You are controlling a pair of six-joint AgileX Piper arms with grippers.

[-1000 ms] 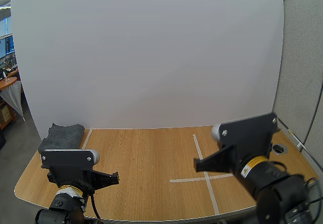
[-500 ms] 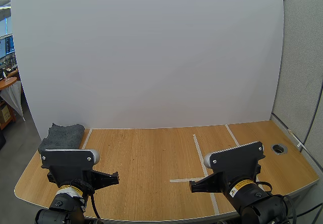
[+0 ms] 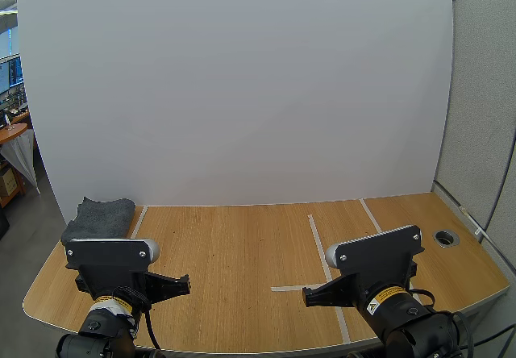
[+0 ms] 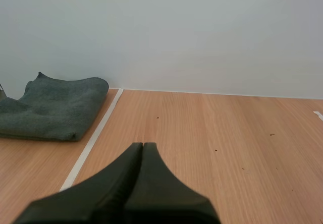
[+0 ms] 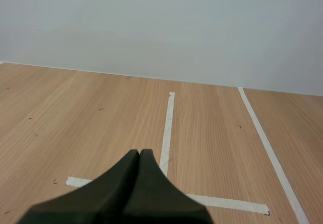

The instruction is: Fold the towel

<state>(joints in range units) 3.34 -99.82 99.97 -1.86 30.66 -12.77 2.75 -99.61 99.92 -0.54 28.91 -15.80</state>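
Grey towel (image 3: 101,217) lay folded at far-left corner of table (image 3: 234,253). Left gripper (image 4: 143,149) clenched empty, near towel; right gripper (image 5: 140,154) clenched empty over tape lines (image 5: 166,133). Folding seemingly done; any further fold would need left gripper opened first.

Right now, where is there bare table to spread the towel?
The widest bare table lies between the tape strip beside the towel and the tape cross ahead of the right gripper. Only the far-left corner is crowded, by the folded towel.
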